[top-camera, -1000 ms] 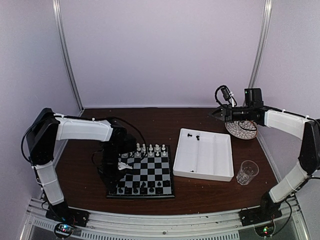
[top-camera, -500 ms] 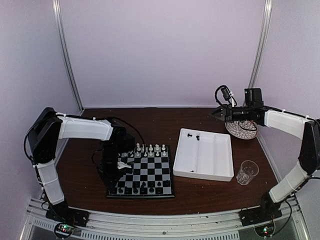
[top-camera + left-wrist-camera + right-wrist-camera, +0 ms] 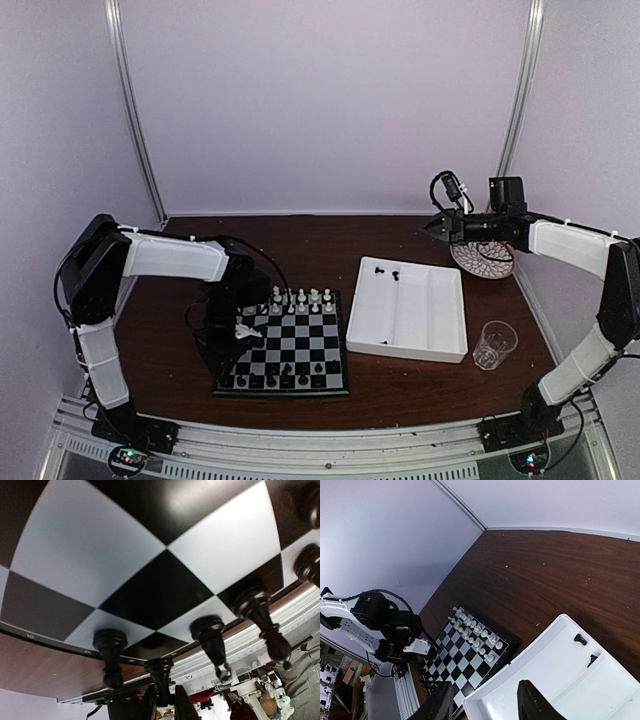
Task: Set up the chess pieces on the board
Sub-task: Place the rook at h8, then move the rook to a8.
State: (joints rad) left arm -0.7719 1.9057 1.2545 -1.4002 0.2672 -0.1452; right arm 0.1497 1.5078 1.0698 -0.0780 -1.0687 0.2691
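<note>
The board point(image 3: 285, 345) lies left of centre. White chess pieces point(image 3: 300, 298) fill its far rows and black ones point(image 3: 285, 378) stand along its near row. My left gripper point(image 3: 238, 335) is low over the board's left side. In the left wrist view it point(image 3: 164, 707) is shut on a black piece point(image 3: 161, 675), whose base is at a dark edge square; I cannot tell if it touches. Other black pieces point(image 3: 111, 655) stand beside it. My right gripper point(image 3: 432, 228) is open and empty, high at the back right point(image 3: 487, 705). Three black pieces point(image 3: 390, 272) lie in the white tray point(image 3: 408, 330).
A clear glass point(image 3: 494, 343) stands right of the tray. A round patterned dish point(image 3: 484, 260) sits at the back right under the right arm. The right wrist view shows the board point(image 3: 465, 655) and the tray's corner point(image 3: 545, 670) below it.
The left arm's upper part has shifted slightly to the right, while its gripper stays over the board's left side. The right arm has not moved.
</note>
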